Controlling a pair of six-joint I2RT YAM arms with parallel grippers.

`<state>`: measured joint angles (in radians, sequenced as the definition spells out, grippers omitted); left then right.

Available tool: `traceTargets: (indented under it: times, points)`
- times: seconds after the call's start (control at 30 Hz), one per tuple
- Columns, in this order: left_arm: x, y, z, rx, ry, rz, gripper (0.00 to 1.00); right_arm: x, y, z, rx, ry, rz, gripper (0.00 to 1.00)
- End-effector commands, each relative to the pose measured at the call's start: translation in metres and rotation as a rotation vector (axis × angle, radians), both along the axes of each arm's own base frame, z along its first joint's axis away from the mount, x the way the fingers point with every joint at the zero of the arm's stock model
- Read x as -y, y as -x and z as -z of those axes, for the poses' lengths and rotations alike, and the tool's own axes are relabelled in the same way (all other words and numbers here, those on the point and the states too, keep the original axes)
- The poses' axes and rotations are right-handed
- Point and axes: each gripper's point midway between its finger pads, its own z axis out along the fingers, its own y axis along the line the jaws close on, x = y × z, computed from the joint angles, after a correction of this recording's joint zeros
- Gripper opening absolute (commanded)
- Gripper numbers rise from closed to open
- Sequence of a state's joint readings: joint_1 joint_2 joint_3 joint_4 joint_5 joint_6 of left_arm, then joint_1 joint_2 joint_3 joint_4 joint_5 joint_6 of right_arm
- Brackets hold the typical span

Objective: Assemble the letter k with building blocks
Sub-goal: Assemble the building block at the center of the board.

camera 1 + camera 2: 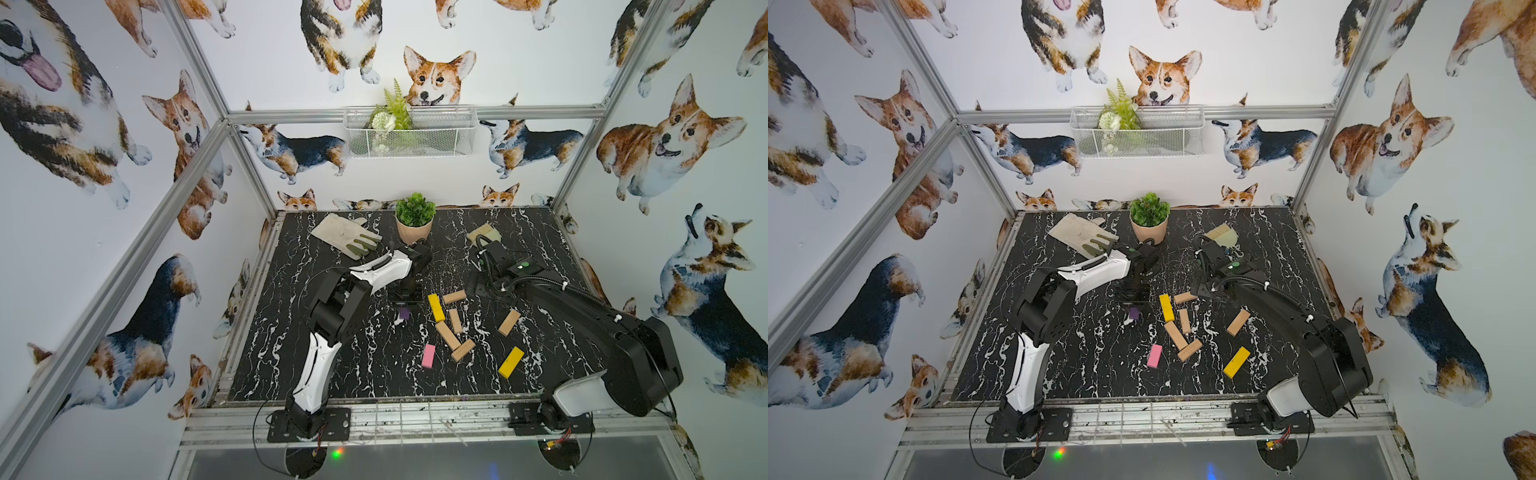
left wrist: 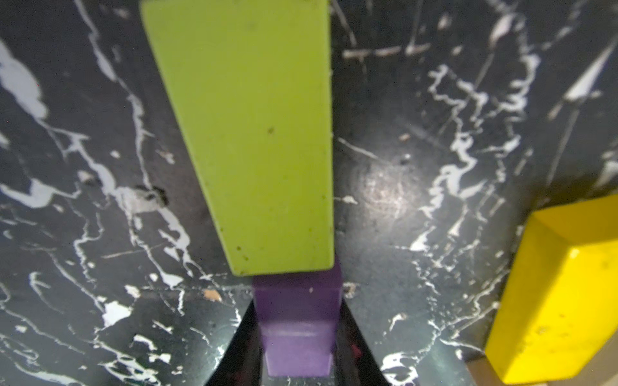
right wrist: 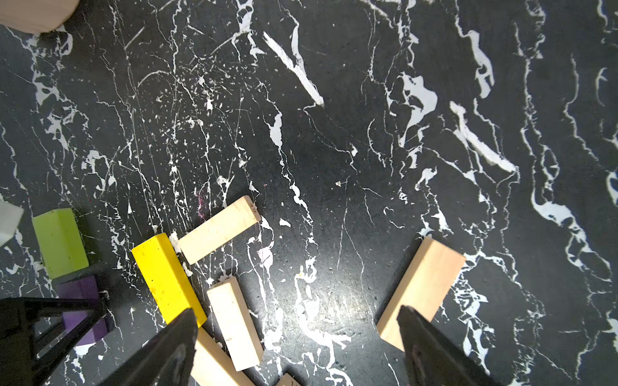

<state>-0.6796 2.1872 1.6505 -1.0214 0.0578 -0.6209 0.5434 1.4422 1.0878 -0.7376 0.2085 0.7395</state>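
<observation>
Between the closed jaws of our left gripper (image 2: 297, 337) we held the purple block (image 2: 297, 307), close to the table (image 2: 418, 167). Straight ahead of this pincer lay the lime green block (image 2: 254, 133). Its near end seemed to touch the purple one, and its long axis pointed away from us, almost in line with it. Our right gripper (image 3: 296, 314) stood wide and empty beside a tan block (image 3: 421, 287), farther from this joint.

Far edge of the marble table (image 1: 332, 365): work glove (image 1: 345, 235) near the left corner, potted plant (image 1: 414, 220) at the middle, brush (image 1: 484, 233) to its right. Above, a wire basket (image 1: 440, 139) holding a fern (image 1: 395, 106).
</observation>
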Motion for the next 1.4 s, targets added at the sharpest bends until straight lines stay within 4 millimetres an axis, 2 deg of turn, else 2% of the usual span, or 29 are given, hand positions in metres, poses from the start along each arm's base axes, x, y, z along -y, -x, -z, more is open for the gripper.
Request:
traceTargets:
  times: [0.0, 0.67, 1.23, 1.37]
  points:
    - [-0.013, -0.012, 0.015, 0.048, -0.07, 0.008, 0.23, -0.002, -0.002, -0.001, 0.008, -0.012, 0.014, 0.95]
    - [-0.014, -0.025, 0.002, 0.147, -0.072, 0.0, 0.22, -0.003, -0.001, 0.001, 0.005, -0.021, 0.017, 0.99]
    - [-0.005, -0.025, 0.011, 0.143, -0.049, -0.024, 0.23, -0.004, -0.001, 0.001, 0.003, -0.021, 0.012, 1.0]
    - [-0.004, -0.026, 0.01, 0.145, -0.045, -0.033, 0.27, -0.003, -0.001, 0.0, 0.005, -0.018, 0.007, 1.0]
